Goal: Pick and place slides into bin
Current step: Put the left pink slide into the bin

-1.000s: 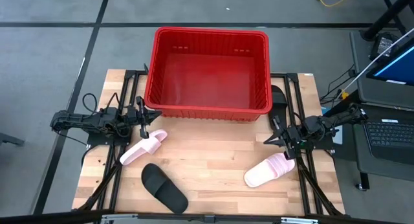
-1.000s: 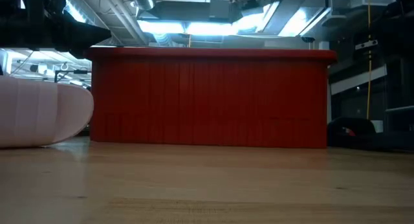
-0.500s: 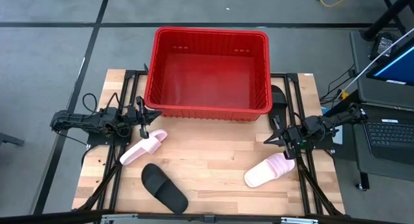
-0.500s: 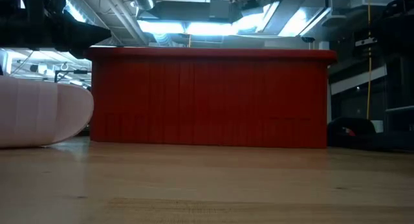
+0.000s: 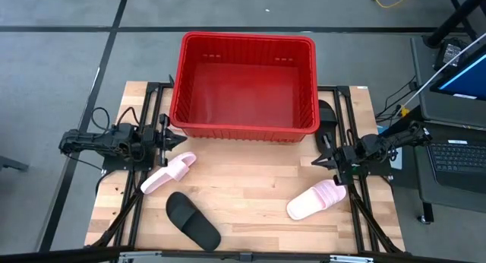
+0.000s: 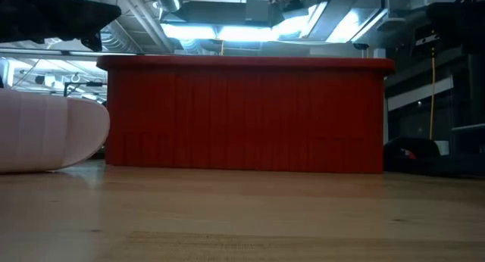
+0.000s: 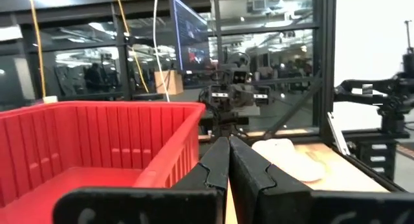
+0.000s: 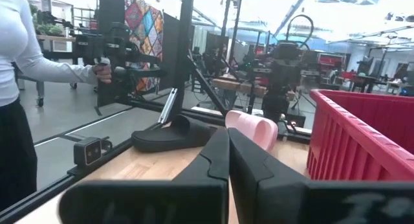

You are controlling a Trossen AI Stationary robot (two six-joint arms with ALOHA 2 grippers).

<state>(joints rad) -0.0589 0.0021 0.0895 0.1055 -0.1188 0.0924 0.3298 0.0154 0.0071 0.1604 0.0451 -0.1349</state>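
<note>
My left gripper (image 5: 173,138), fingers (image 7: 213,169) pressed together and holding nothing, sits nearest the pink slide (image 5: 168,174) just in front of the bin (image 5: 243,125); its long axis runs diagonally away. Right gripper (image 5: 325,160) waits likewise closed.

the high view looks straight down on the whole table (image 5: 250,183). the low view sits at tabletop height, facing the bin (image 6: 242,114) close up. each wrist view looks across the table; all share the bin.
</note>
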